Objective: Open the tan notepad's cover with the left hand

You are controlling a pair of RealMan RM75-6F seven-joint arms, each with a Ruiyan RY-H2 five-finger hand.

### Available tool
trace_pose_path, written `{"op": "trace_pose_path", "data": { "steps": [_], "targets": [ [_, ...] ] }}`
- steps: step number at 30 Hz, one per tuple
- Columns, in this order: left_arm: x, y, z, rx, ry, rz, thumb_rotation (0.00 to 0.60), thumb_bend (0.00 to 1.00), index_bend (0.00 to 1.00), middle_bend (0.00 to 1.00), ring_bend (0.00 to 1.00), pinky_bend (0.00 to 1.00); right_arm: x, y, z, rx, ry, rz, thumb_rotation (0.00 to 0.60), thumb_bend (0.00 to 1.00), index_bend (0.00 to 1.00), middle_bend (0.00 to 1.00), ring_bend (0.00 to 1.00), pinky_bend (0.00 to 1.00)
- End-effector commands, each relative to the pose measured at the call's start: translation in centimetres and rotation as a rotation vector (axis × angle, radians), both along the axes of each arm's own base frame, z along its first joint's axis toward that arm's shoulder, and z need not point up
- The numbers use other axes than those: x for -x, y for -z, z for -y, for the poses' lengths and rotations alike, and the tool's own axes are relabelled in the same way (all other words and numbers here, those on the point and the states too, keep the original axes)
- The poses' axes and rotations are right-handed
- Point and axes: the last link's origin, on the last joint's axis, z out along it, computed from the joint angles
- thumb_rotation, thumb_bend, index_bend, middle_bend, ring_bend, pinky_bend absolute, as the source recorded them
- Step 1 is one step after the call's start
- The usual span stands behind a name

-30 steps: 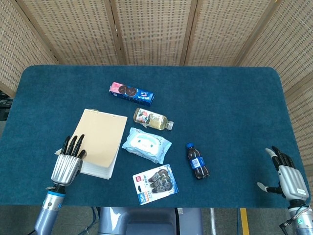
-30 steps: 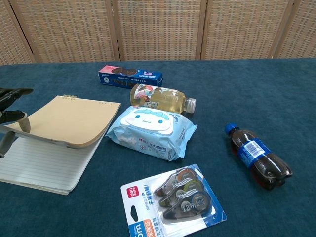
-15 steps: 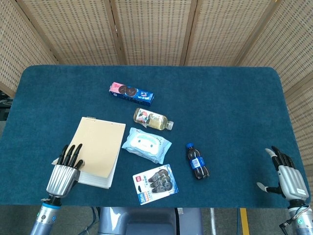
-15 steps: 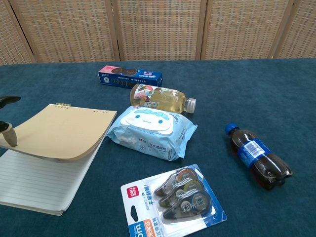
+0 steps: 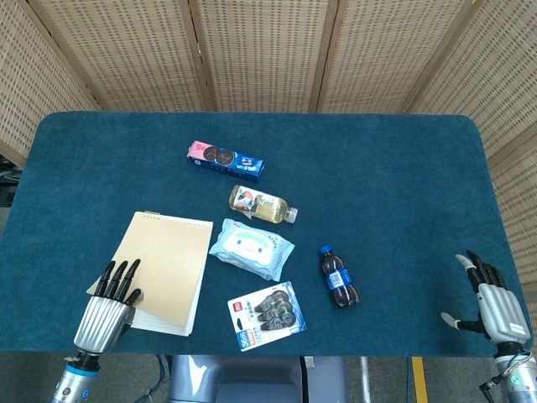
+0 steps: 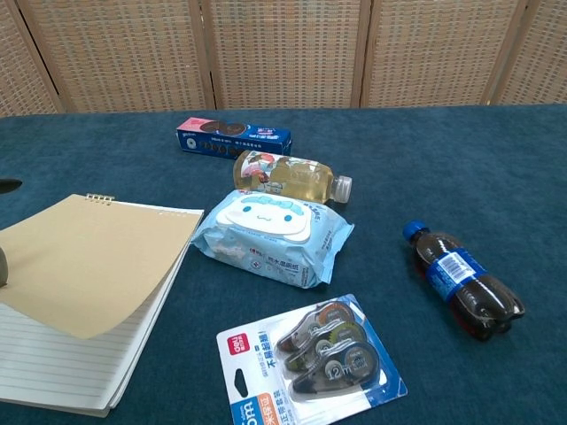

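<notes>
The tan notepad (image 6: 89, 257) has slid nearer, cover still lifted.
The left hand (image 5: 105, 312) pinches the cover's edge to lift it.

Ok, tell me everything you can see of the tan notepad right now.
The tan notepad lies at the table's near left, spiral-bound along its far edge. Its plain tan cover is lifted and bowed, baring white lined pages beneath. The left hand holds the cover's near-left corner. The wipes pack sits just right of it, apparently not touching.

- blue cookie box (image 5: 226, 159)
- yellow drink bottle (image 5: 263, 204) lying down
- pack of wet wipes (image 5: 251, 248)
- cola bottle (image 5: 338, 276) lying down
- pack of correction tapes (image 5: 267, 316)
- blue table (image 5: 386, 185)
</notes>
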Motion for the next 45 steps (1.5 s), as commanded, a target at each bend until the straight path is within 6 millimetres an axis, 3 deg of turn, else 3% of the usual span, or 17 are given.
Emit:
{"op": "trace_pose_path", "data": {
  "steps": [1, 30, 38, 45],
  "targets": [
    [-0.1, -0.2, 0.7, 0.008, 0.008, 0.005, 0.600, 0.66, 0.78, 0.00, 0.00, 0.00, 0.0, 0.0, 0.0, 0.001, 0.000, 0.000, 0.600, 0.16, 0.06, 0.00, 0.00, 0.00],
    [0.6, -1.4, 4.5, 0.060, 0.026, 0.021, 0.600, 0.66, 0.78, 0.00, 0.00, 0.00, 0.0, 0.0, 0.0, 0.002, 0.000, 0.001, 0.600, 0.16, 0.06, 0.00, 0.00, 0.00],
    [0.0, -1.8, 3.4, 0.042, 0.034, 0.037, 0.600, 0.66, 0.78, 0.00, 0.00, 0.00, 0.0, -0.1, -0.1, 0.003, 0.002, 0.002, 0.600, 0.16, 0.06, 0.00, 0.00, 0.00],
    [-1.3, -2.9, -0.1, -0.007, 0.035, 0.045, 0.600, 0.66, 0.78, 0.00, 0.00, 0.00, -0.1, 0.0, 0.0, 0.001, 0.000, 0.004, 0.600, 0.16, 0.06, 0.00, 0.00, 0.00]
  ]
}}
